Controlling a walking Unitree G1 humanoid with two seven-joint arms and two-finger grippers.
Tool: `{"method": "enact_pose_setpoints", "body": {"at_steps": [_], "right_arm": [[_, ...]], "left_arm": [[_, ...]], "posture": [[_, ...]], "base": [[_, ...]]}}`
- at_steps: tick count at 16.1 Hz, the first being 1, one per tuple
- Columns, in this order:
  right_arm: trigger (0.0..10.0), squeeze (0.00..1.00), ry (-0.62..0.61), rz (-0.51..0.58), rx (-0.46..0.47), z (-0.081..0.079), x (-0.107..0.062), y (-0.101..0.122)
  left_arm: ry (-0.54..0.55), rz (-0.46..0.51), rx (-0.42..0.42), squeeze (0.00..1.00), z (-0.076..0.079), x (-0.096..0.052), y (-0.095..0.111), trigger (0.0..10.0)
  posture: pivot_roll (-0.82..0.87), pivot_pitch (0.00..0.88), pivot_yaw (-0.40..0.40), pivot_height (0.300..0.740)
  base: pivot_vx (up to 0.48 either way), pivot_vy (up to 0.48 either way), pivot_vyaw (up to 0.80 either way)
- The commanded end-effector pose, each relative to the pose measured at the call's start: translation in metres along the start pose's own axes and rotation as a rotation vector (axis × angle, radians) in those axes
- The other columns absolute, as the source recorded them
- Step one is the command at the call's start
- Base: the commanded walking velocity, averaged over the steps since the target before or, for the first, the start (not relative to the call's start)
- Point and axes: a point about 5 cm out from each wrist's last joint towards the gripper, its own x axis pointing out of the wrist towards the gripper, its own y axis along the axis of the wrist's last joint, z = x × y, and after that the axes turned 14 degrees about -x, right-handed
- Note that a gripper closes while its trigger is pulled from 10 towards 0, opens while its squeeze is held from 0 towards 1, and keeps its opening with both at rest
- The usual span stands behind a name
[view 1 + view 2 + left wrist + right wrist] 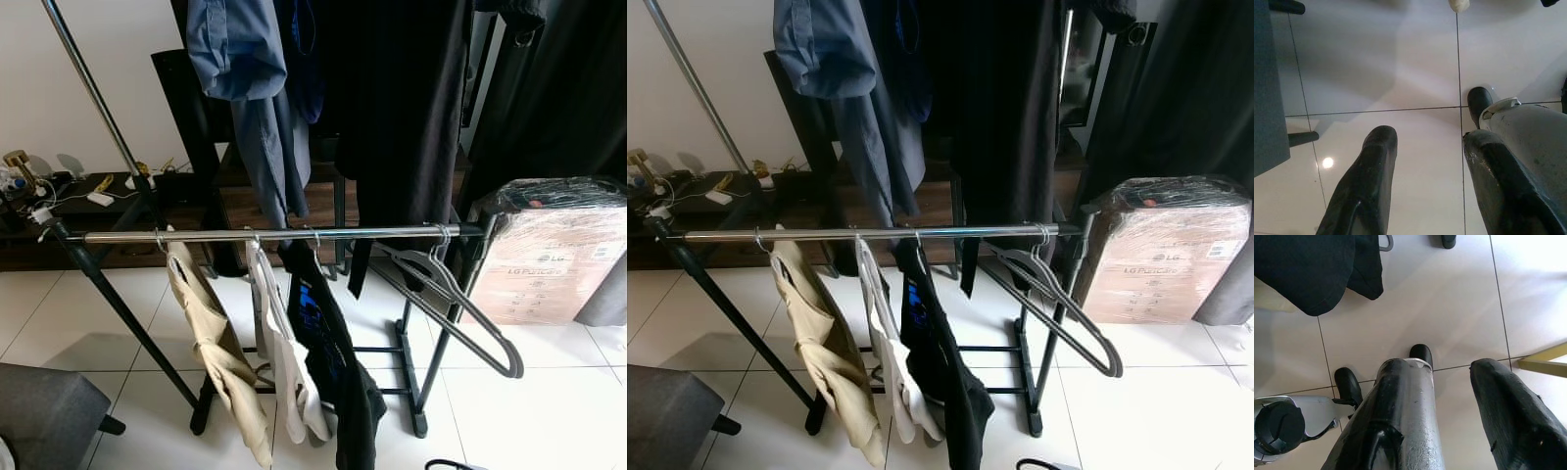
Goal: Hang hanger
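Clothes rack (265, 235): black frame, chrome horizontal rail across the middle of the head views, standing on a white tiled floor (549, 392).

Hanger (446, 299): grey, bare, hooked over the rail near its 3 o'clock end, just beside the rack's upright post; body tilted, slanting down toward 4 o'clock.

Garments on the rail, from 9 o'clock toward 3 o'clock: beige garment (216, 357); white garment (289, 367); black garment with blue print (328, 348). Each is on its own hook; the three hang close together, well apart from the bare hanger.

Upper tier: blue shirt (245, 69) and dark clothing (402, 98) hang above the rail, at 12 o'clock.

Cardboard box (554, 255): plastic-wrapped, on the floor at 3 o'clock of the rack.

Low dark surface (69, 196): at 9 o'clock against the wall, carrying small items and cables too small to tell.

Grey seat (44, 411): corner at 7 o'clock.

Left gripper (1427, 156): pointed down at the floor tiles, fingers apart, holding nothing.

Right gripper (1449, 382): pointed down at the floor, fingers apart, holding nothing; black fabric hem (1312, 269) hangs beyond it above the tiles.
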Motion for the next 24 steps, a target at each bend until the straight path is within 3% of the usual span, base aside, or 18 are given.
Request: {"method": "enact_pose_setpoints", "body": {"at_steps": [1,5,6,7,15,19,20,22,24], "right_arm": [[10.0,0.0,0.004,-0.012,-0.009,-0.002,0.0,-0.002],[10.0,0.0,0.004,-0.012,-0.009,-0.002,0.0,-0.002],[10.0,0.0,-0.001,-0.016,-0.004,-0.001,0.0,-0.003],[10.0,0.0,0.048,-0.018,-0.015,-0.006,-0.001,-0.009],[10.0,0.0,0.077,-0.016,-0.018,-0.009,-0.001,-0.011],[10.0,0.0,0.074,-0.006,-0.027,-0.007,-0.001,-0.007],[10.0,0.0,0.073,-0.004,-0.033,-0.006,-0.001,-0.006],[10.0,0.0,0.071,-0.003,-0.033,-0.005,-0.001,-0.006],[10.0,0.0,0.069,-0.005,-0.042,-0.004,-0.001,-0.005]], "left_arm": [[-0.003,-0.009,0.016,0.0,-0.001,0.0,-0.003,10.0],[-0.003,-0.009,0.016,0.0,-0.001,0.0,-0.003,10.0],[-0.004,-0.009,0.019,0.0,-0.001,0.0,-0.003,10.0],[0.02,0.023,-0.029,0.0,-0.004,-0.001,-0.009,10.0],[0.043,0.067,-0.089,0.0,-0.006,-0.002,-0.01,10.0],[0.048,0.166,-0.17,0.0,-0.005,-0.003,0.0,10.0],[0.034,0.321,-0.225,0.0,-0.011,-0.005,0.033,10.0],[0.032,0.675,-0.201,0.0,-0.021,-0.025,0.117,10.0],[-0.015,0.891,-0.193,0.0,-0.019,-0.046,0.15,10.0]], "posture": [[-0.1,0.0,0.042,0.74],[-0.1,0.0,0.042,0.74],[0.0,0.0,0.0,0.74],[-0.09,0.0,0.047,0.74],[-0.09,0.0,0.049,0.74],[-0.09,0.0,0.047,0.74],[-0.1,0.0,0.047,0.74],[-0.09,0.0,0.042,0.74],[-0.09,0.0,0.037,0.74]], "base": [[0.0,0.0,0.0],[0.0,0.0,0.0],[0.0,0.0,0.0],[0.0,0.0,0.0],[0.0,0.0,0.0],[0.0,0.0,0.0],[0.0,0.0,0.0],[0.0,0.0,0.0],[0.0,0.0,0.0]]}}
